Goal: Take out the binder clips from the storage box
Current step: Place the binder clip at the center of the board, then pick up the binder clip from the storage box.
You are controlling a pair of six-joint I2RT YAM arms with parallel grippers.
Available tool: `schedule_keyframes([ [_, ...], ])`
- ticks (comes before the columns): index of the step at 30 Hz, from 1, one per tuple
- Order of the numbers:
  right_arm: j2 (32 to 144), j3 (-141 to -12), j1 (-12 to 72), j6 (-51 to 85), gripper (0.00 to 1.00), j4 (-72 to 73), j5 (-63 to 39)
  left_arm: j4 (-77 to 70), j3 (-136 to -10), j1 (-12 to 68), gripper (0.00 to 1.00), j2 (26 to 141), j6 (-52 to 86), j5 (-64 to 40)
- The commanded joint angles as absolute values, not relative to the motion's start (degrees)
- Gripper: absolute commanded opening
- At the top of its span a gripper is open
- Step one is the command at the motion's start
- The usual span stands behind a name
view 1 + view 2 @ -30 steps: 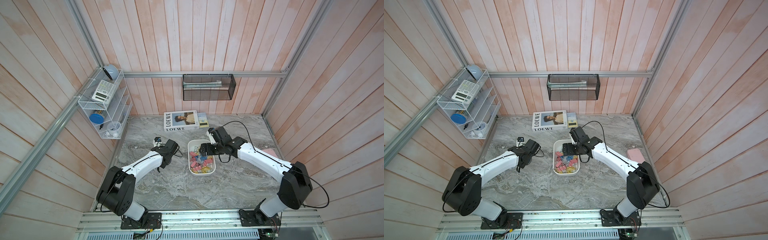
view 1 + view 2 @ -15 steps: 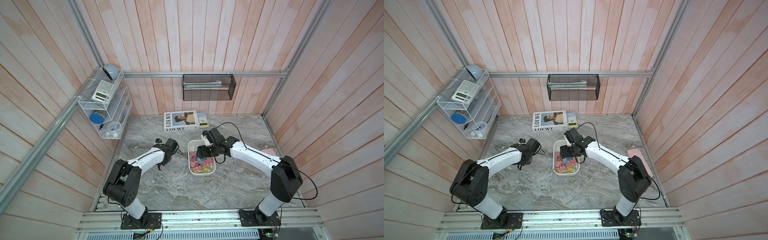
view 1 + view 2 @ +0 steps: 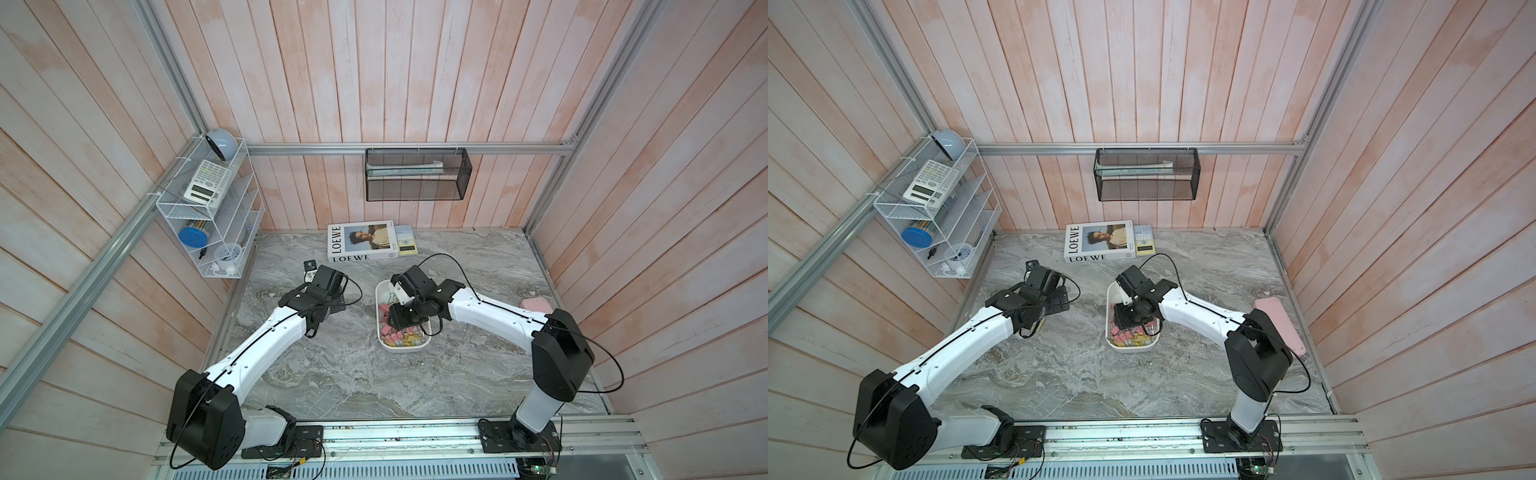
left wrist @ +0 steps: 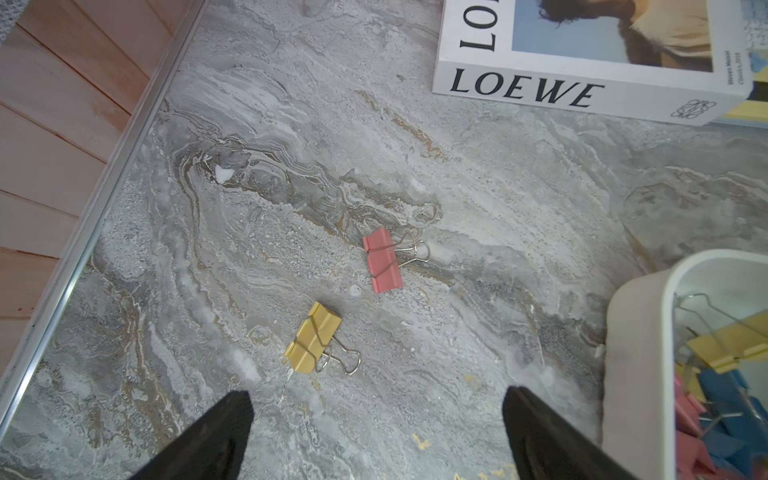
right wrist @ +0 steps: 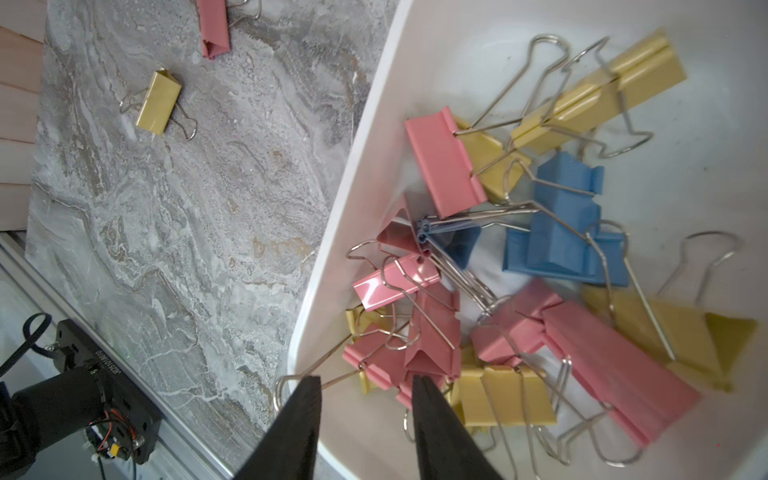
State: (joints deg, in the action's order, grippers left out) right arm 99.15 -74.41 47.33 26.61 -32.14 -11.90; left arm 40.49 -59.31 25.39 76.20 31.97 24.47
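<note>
The storage box (image 3: 405,350) (image 3: 1130,348) is a shallow white tray at mid-table, holding several pink, yellow and blue binder clips (image 5: 561,232) (image 3: 401,337). My right gripper (image 5: 365,380) (image 3: 400,320) reaches into the box's near end. Its jaws stand narrowly apart, with a pink clip's wire handle (image 5: 336,379) lying between the fingertips. My left gripper (image 4: 376,399) (image 3: 1059,301) hangs wide open and empty over the marble, left of the box. Just beyond it, a pink clip (image 4: 381,261) and a yellow clip (image 4: 312,348) lie on the table.
A white LOEWE book (image 3: 360,241) (image 4: 582,91) lies at the back with a small calculator (image 3: 405,242) beside it. A pink flat case (image 3: 1279,324) sits at the right edge. On the walls hang a white wire rack (image 3: 208,216) and a black mesh basket (image 3: 417,174).
My left gripper has opened wide and shifted slightly back. My right gripper has moved toward the box's near end, down among the clips, its jaws narrowing.
</note>
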Motion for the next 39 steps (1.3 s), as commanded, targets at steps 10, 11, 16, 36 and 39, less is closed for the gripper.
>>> schedule_keyframes([
  [10, 101.5, -74.6, 52.7, 23.0, 0.34, -35.5, -15.4, 40.2, -58.8, 25.3, 1.00, 73.6, 32.5, 22.9],
  [11, 101.7, -74.7, 52.7, 23.1, 0.34, -35.6, -15.2, 40.2, -58.8, 25.3, 1.00, 73.5, 32.4, 22.9],
  [16, 103.6, -77.2, 52.7, 22.1, 0.26, -38.3, -12.9, 40.4, -58.8, 25.3, 1.00, 72.8, 32.4, 22.9],
  [36, 104.7, -84.8, 50.4, 20.5, 0.00, -45.9, -10.5, 40.9, -58.8, 25.3, 1.00, 71.4, 32.3, 22.5],
  [39, 102.5, -85.1, 50.1, 21.0, 0.00, -45.4, -11.1, 40.7, -59.3, 25.3, 1.00, 71.5, 32.2, 22.3],
])
